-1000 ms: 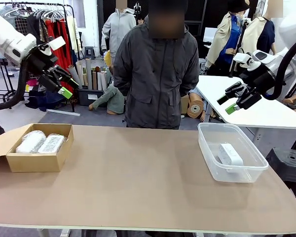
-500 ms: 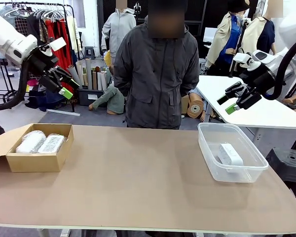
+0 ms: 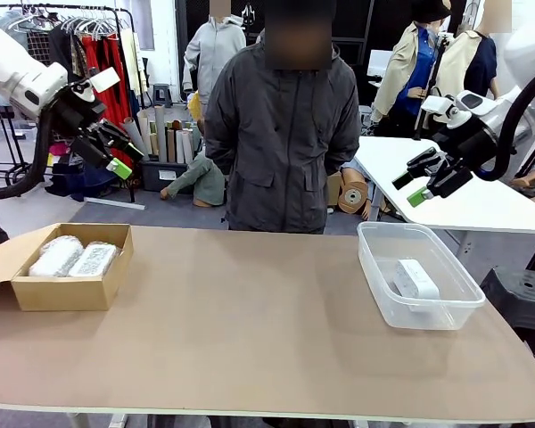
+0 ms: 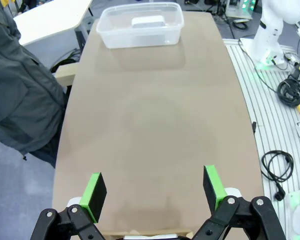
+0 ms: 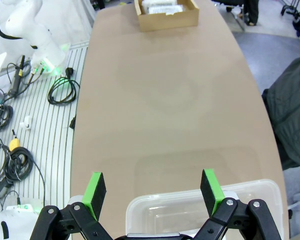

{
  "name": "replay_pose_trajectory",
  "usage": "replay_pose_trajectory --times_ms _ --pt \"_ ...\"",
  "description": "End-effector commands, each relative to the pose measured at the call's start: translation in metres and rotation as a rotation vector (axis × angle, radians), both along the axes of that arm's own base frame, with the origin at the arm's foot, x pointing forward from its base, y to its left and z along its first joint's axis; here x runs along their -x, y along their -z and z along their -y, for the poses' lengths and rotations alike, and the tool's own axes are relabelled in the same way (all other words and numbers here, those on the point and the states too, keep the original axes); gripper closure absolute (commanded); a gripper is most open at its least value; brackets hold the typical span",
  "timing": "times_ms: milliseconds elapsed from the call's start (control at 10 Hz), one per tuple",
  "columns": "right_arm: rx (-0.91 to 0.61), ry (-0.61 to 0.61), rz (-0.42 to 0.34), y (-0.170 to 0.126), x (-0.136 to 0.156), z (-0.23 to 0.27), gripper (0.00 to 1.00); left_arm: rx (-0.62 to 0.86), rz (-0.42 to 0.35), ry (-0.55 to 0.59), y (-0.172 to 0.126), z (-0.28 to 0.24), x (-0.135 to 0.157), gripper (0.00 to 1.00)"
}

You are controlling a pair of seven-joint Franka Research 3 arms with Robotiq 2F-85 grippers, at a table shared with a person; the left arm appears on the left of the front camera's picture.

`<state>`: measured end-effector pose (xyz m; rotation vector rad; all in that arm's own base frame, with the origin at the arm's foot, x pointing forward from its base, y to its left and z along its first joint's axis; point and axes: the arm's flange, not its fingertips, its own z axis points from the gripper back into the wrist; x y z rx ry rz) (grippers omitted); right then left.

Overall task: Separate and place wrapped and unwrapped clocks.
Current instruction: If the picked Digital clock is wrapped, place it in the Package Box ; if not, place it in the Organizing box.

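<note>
The brown table [image 3: 267,330] spans the front view, with a person in a dark grey jacket [image 3: 281,134] standing at its far edge. At the table's left end sits an open cardboard box [image 3: 67,290]; inside it lie two wrapped clocks side by side — the rounder wrapped clock [image 3: 55,255] to the left, the flat rectangular wrapped clock [image 3: 93,259] touching it on the right. At the right end stands a clear plastic tub [image 3: 419,308] holding the bare white clock [image 3: 416,280].

The left gripper [image 3: 116,153] hangs high above the box and behind it, jaws spread wide and empty; the wrapped clocks lie well below it. The right gripper [image 3: 418,181] hovers above the tub's far side, jaws likewise wide with nothing between them — the bare clock rests in the tub well beneath.

From the left wrist, the green pads [image 4: 95,190] frame bare tabletop, the tub far ahead.
</note>
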<state>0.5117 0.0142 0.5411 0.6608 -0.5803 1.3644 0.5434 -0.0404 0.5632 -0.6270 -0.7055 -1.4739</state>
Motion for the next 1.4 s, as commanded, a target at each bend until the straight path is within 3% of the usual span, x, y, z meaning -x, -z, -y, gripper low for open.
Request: replay_pose_trajectory --times_ms 0,1300 --pt "-0.001 0.011 -0.008 -0.0026 0.0005 -0.0011 0.00 0.001 0.004 0.000 -0.0018 -0.0011 0.0011 0.00" --pt "-0.001 0.011 -0.008 -0.0026 0.0005 -0.0011 0.00 0.001 0.004 0.000 -0.0018 -0.0011 0.0011 0.00"
